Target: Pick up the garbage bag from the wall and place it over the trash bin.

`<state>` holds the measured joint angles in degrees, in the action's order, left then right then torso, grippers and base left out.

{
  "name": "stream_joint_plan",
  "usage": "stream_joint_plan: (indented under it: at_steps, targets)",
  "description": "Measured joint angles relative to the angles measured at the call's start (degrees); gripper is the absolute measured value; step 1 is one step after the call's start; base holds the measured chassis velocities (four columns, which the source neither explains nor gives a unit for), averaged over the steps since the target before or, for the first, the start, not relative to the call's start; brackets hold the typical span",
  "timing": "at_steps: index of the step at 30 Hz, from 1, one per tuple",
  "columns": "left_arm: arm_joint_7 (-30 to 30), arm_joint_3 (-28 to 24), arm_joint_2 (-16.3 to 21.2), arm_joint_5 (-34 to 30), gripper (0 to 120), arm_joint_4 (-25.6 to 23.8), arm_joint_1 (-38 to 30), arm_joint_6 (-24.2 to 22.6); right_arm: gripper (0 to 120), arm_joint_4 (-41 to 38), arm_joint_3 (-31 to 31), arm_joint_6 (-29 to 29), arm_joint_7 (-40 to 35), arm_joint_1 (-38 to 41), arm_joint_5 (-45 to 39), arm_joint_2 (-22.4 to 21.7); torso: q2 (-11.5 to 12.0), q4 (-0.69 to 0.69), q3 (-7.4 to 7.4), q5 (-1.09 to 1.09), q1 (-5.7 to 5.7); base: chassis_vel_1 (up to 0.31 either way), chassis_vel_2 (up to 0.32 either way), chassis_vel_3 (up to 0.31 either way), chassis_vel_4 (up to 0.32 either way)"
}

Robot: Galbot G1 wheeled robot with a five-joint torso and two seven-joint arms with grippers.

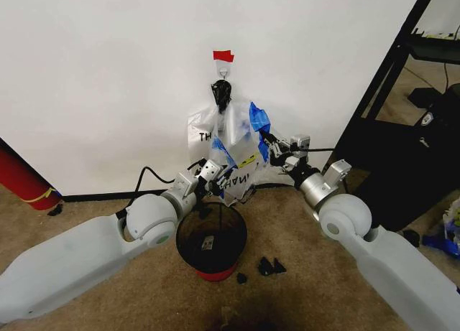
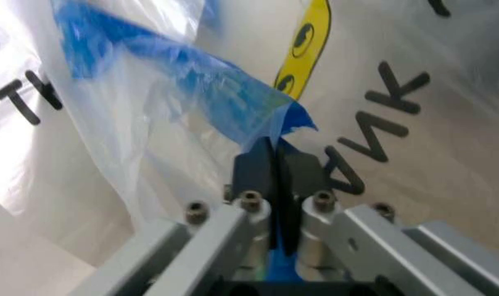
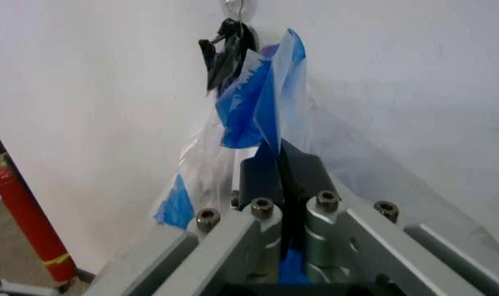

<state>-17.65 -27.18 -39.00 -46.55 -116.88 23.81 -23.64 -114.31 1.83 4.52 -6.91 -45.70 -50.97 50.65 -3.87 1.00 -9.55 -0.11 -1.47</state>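
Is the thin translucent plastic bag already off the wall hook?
No, the translucent garbage bag hangs from the small hook under the red tape strip, above the black wire-mesh bin.

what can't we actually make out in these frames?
- Head view: how the garbage bag is fastened to the hook; a black clip covers the bag's top.
- Head view: the item inside the trash bin, too small and dark.
- Left wrist view: bag lettering cut off by the edges; left gripper is shut on a blue patch.
- Right wrist view: how much film the right gripper pinches, hidden by its pads.

garbage bag (image 1: 233,141) hangs on wall (image 1: 108,80) | above trash bin (image 1: 210,238)
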Motion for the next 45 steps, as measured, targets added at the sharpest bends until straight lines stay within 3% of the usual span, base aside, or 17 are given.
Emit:
stream_joint_plan:
  at_steps: [4, 9, 14, 16, 17, 21, 25, 31, 33, 39, 45]
  targets:
    - [0.0, 0.0, 0.1, 0.0, 0, -0.1, 0.0, -0.3, 0, 0.1, 0.0, 0.0, -0.1, 0.0, 0.0, 0.1, 0.0, 0.0, 0.0, 0.0, 0.0, 0.0, 0.0, 0.0, 0.0]
    - [-1.4, 3.6, -0.6, -2.5, 0, -0.6, 2.5, 1.9, 0, 0.2, 0.8, -0.1, -0.5, -0.4, -0.3, 0.9, 0.0, 0.0, 0.0, 0.0, 0.0, 0.0, 0.0, 0.0, 0.0]
    - [-5.0, 9.6, -0.8, -8.7, 0, -4.1, 7.3, 8.0, 0, -0.4, 3.3, -0.2, -0.9, -1.8, -3.0, 2.4, 0.0, 0.0, 0.0, 0.0, 0.0, 0.0, 0.0, 0.0, 0.0]
    - [-6.7, 11.9, -0.8, -10.4, 0, -5.5, 9.1, 9.2, 0, -0.7, 4.2, -0.2, -1.1, -2.8, -3.3, 3.0, 0.0, 0.0, 0.0, 0.0, 0.0, 0.0, 0.0, 0.0, 0.0]
    - [-9.2, 13.8, -1.4, -11.4, 0, -6.4, 10.3, 9.4, 0, -1.2, 5.6, -0.2, -1.1, -4.4, -3.4, 3.4, 0.0, -0.08, 0.0, 0.02, 0.0, 0.0, 0.0, 0.0, 0.0]
    - [-16.0, 17.7, -3.7, -16.0, 0, -8.1, 12.3, 9.5, 0, -2.8, 10.3, -0.5, -1.2, -10.3, -2.1, 4.2, 0.0, 0.07, 0.0, -0.02, 0.0, 0.0, 0.0, 0.0, 0.0]
    - [-20.6, 23.4, -3.7, -22.4, 0, -11.4, 16.5, 10.6, 0, -3.4, 12.5, -0.8, -0.9, -13.6, -0.8, 5.6, 0.0, 0.03, 0.01, 0.02, 0.01, 0.0, 0.0, 0.0, 0.0]
    - [-21.8, 35.7, -2.9, -25.3, 0, -17.1, 29.5, 12.0, 0, -3.4, 13.2, -1.4, -0.3, -16.7, 1.4, 8.1, 0.0, -0.01, 0.01, -0.01, 0.01, 0.0, 0.0, 0.0, 0.0]
    - [-21.8, 36.8, -2.8, -25.3, 0, -17.6, 30.6, 12.0, 0, -3.4, 13.1, -1.4, -0.3, -16.9, 1.6, 8.3, 0.0, 0.0, 0.01, -0.01, 0.01, 0.0, 0.0, 0.0, 0.0]
    - [-21.5, 46.4, -2.9, -25.7, 0, -23.1, 42.4, 11.7, 0, -5.0, 13.7, -1.5, 0.3, -21.2, 3.4, 9.0, 0.0, 0.01, 0.01, 0.0, 0.01, 0.0, 0.0, 0.0, 0.0]
    - [-20.1, 50.6, -4.0, -25.6, 0, -24.8, 51.0, 11.5, 0, -5.4, 14.0, -2.5, 1.7, -25.8, 5.9, 9.3, 0.0, 0.0, 0.01, 0.0, 0.01, 0.0, 0.0, 0.0, 0.0]
